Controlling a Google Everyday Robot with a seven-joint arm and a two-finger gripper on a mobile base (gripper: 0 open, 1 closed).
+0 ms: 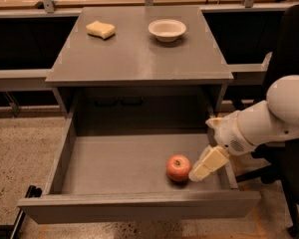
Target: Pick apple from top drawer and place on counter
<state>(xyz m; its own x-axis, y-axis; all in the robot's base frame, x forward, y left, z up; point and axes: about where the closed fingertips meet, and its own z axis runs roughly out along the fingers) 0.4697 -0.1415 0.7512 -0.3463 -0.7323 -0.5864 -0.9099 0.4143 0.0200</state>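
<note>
The red-pink apple (178, 167) lies on the flat bottom of the open top drawer (114, 161), near its front right corner. My gripper (202, 169) reaches in over the drawer's right wall and hangs tilted down, its cream tip right beside the apple's right side; I cannot tell if it touches. The white arm (269, 118) comes in from the right. The grey counter (139, 54) sits above the drawer.
A yellow sponge (100, 29) lies at the counter's back left and a white bowl (167, 30) at its back centre. A dark chair (289, 173) stands at the right behind the arm. The drawer's front panel (139, 207) juts toward me over speckled floor.
</note>
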